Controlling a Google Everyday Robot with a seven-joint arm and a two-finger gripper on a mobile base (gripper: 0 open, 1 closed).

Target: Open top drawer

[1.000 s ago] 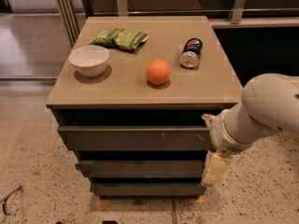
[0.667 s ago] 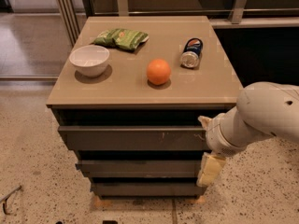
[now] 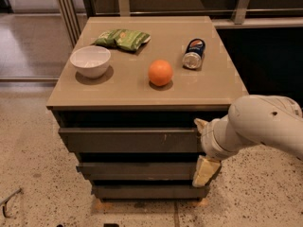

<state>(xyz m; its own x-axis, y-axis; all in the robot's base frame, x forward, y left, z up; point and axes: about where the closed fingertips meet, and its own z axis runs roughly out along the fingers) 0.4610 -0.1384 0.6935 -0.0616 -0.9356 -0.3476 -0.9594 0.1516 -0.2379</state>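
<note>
The top drawer (image 3: 128, 140) is the widest dark grey-brown front just under the tan cabinet top (image 3: 213, 86), with small pale scratch marks right of centre. It looks pushed in, with a dark gap above it. My gripper (image 3: 201, 148) is near the drawer front's right end, on a thick white arm coming in from the right. Its cream fingers stand apart, one fingertip (image 3: 199, 123) above the front's top edge and the other (image 3: 205, 171) below its bottom edge. It holds nothing that I can see.
Two narrower drawer fronts (image 3: 137, 170) sit below the top one. On the cabinet top are a white bowl (image 3: 90, 60), a green chip bag (image 3: 122, 38), an orange (image 3: 160, 72) and a can lying on its side (image 3: 194, 53). The floor is speckled.
The arm and gripper have moved left, further in from the right end of the top drawer front. The drawer and the things on top have not moved.
</note>
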